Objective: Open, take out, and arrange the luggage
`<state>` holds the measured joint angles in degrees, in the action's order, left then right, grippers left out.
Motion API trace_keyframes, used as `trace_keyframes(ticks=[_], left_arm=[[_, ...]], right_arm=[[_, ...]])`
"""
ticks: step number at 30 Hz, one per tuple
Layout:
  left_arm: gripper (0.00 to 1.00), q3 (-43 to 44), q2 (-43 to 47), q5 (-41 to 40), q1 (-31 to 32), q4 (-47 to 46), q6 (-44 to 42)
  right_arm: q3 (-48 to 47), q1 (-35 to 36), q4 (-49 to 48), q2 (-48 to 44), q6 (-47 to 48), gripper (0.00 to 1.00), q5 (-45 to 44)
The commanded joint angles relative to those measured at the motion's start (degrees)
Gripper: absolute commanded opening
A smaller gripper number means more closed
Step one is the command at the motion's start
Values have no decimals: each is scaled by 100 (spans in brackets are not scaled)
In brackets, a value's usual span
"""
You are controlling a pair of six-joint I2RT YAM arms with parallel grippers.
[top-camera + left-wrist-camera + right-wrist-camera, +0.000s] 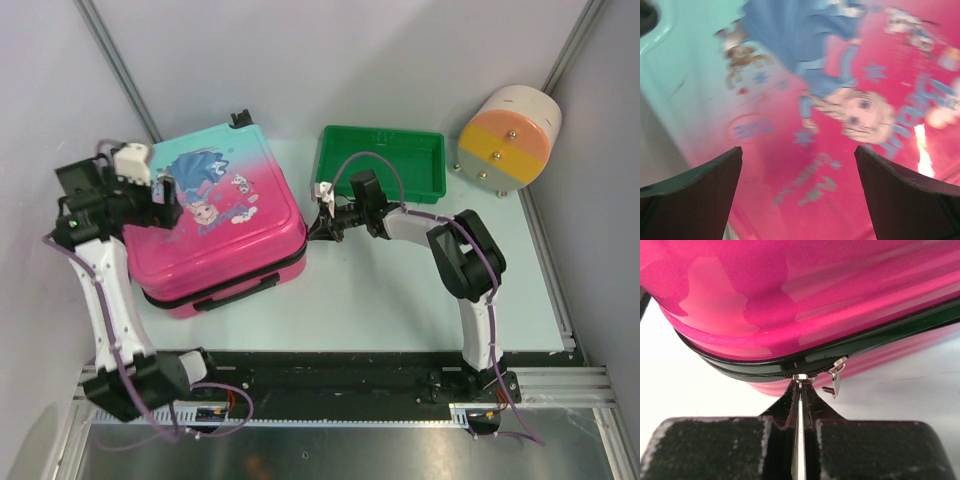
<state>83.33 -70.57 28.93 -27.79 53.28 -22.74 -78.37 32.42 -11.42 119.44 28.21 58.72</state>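
— What's resting on the pale bench (400, 300)?
— Three things. At 9 o'clock a pink-to-teal hard-shell suitcase (225, 225) lies flat and closed, cartoon print up, its black handle facing 6 o'clock.
— And farther back?
— A green plastic tray (385, 131) at 12 to 1 o'clock, near the suitcase's far right corner. A white-and-orange cylinder (505, 135) sits at 2 o'clock, apart from the tray.
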Motion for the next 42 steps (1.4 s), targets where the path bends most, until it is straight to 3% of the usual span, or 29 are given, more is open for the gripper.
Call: trace_keyframes(ticks=[1,8,12,21,26,34,37,42], left_arm=[[100,-447,999,-404,1280,60,-1134],[100,-1248,1677,-669,3304,104,-1628],[100,-1617,1564,-1466,4271,87,-1812],[96,-2136,1098,-2110,4405,-695,-1743],[79,-2225,641,-2357,4423,-1249,-1488],[54,-1576,-483,-2559,4449,-1970,-706],[54,-1050,-1115,-2331,4449,-2023,-223],[69,-362,-1741,-1953,4370,-1988,392]], right_arm=[[6,106,587,-509,-456,0,-158],[760,299,422,-1062,-1518,0,-501],[1209,440,123,-1256,-2073,0,-783],[1597,546,-1072,-1379,-4146,0,-1933],[1605,546,-1774,-1362,-4789,0,-2040],[1439,116,-2022,-1160,-4518,0,-2488],[1193,-60,-1899,-1011,-4185,0,-2602],[780,-26,-1679,-729,-3884,0,-2734]])
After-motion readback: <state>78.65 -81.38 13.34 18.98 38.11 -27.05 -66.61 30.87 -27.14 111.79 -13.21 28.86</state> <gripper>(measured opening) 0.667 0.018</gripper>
